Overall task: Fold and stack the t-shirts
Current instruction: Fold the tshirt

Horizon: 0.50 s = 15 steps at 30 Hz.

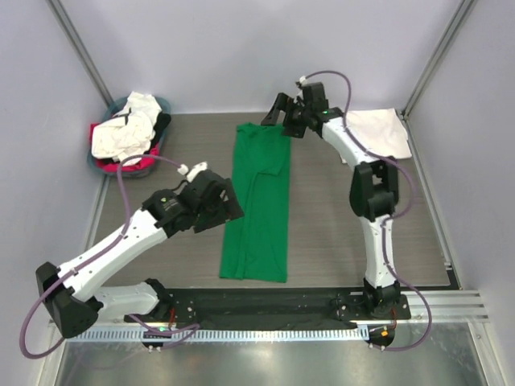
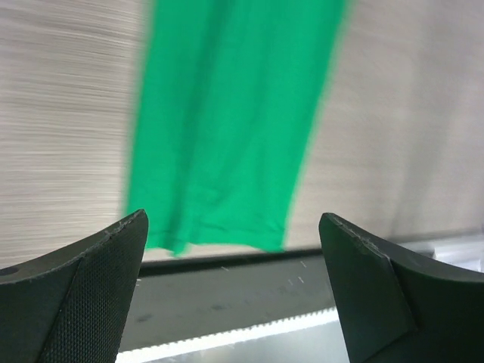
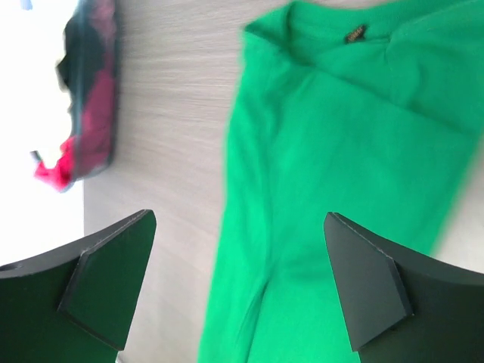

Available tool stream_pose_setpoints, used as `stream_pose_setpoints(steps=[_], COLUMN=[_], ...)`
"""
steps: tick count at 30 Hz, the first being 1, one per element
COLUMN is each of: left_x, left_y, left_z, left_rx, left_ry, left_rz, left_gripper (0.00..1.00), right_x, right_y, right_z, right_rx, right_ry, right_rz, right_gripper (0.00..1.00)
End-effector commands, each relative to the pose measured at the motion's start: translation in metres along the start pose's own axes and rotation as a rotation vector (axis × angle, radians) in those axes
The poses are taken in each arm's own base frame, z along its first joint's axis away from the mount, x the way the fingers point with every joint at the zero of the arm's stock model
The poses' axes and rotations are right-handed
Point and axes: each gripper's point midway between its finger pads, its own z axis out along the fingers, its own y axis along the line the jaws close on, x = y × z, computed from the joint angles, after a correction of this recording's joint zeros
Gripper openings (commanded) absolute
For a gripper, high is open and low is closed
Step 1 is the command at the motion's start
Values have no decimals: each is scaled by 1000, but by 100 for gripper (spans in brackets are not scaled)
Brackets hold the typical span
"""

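Note:
A bright green t-shirt lies on the table as a long narrow strip, sides folded in, collar at the far end. It also shows in the left wrist view and the right wrist view. My left gripper is open and empty, above the table just left of the shirt's middle. My right gripper is open and empty, above the shirt's collar end. A white t-shirt lies flat at the far right. White, pink-red and black shirts fill the basket.
A round grey-blue basket stands at the far left corner, seen also in the right wrist view. A black strip and metal rail run along the near edge. Grey walls close the sides.

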Motion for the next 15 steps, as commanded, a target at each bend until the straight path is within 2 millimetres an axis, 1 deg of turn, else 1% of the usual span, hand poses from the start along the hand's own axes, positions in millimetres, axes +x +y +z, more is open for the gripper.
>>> stream_pose_setpoints(steps=[1,2,3,4,5,6,7,8,9,10,11,12,13,14,15], left_x=[-1,3,3,6,14,15,18,26,30,32,41,44,47,54,59], left_y=[55,66,75,79,87,90,93,97,99,100,106,108,110,113,115], left_z=[0,1,3,4,11,9,11,17,18,18,23,25,25,30,32], left_rx=[-104,-94,-102,-92,-98,-81,-77,-74,-70,-58,-62,-61,-54,-52,-49], left_ry=[-6,-11,-14,-14,-8,-21,-21,-6,0,-1,15,21,19,35,45], left_rz=[-7,-24,-48,-60,-70,-84,-93,-95,-108,-115,-120,-133,-142,-151,-155], left_gripper=[94,93,92,91,91,90,89,88,88,86,86,84,83,82,82], right_x=[-12,1,19,54,77,97,147,159,177,219,229,245,274,293,303], right_y=[48,44,38,29,20,14,-7,2,2,-11,-5,-5,-21,-15,-14], right_z=[-103,-116,-125,-143,-153,-161,-166,-186,-195,-200,-214,-219,-222,-224,-229], right_rx=[47,79,103,141,179,204,270,257,264,293,274,273,301,277,263], right_ry=[-99,-84,-55,-12,21,43,118,99,105,175,157,169,213,224,219], right_rz=[-98,-88,-76,-66,-47,-42,-40,-54,-39,-39,-37,-8,4,-26,10], right_gripper=[100,100,100,100,100,100,100,99,98,96,94,92,90,89,87])
